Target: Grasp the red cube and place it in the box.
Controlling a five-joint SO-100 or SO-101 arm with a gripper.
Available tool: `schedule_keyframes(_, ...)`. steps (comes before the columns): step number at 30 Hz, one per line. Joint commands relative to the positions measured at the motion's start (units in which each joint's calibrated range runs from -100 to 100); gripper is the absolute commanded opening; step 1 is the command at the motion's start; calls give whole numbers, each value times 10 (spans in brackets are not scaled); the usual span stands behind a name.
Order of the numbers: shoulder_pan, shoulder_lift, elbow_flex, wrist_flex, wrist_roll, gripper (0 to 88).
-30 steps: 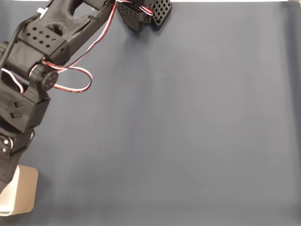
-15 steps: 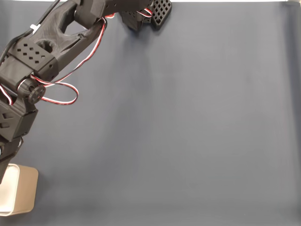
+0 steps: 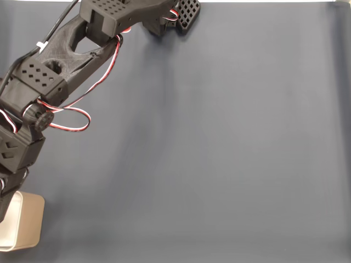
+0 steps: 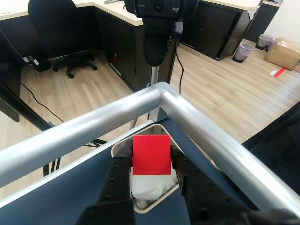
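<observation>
One red cube [image 4: 151, 154] sat low and centre in your wrist view, clamped between the two fingers of your gripper [image 4: 151, 161] and held directly over the box [image 4: 154, 199]. In your fixed view the box [image 3: 30, 224] occupied the lower left corner, partly under the arm [image 3: 60, 71].

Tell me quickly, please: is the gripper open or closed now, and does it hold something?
Gripper: closed on the red cube, which sits between the two fingers, above the box.
</observation>
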Motion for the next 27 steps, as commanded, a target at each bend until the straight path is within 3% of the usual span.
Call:
schedule_keyframes(1, 3, -8, -40, 2, 8, 0)
schedule_keyframes(22, 7, -8, -40, 6, 10, 0)
schedule_keyframes(23, 7, -8, -40, 7, 10, 14)
schedule_keyframes(27, 8, -12, -39, 10, 6, 216)
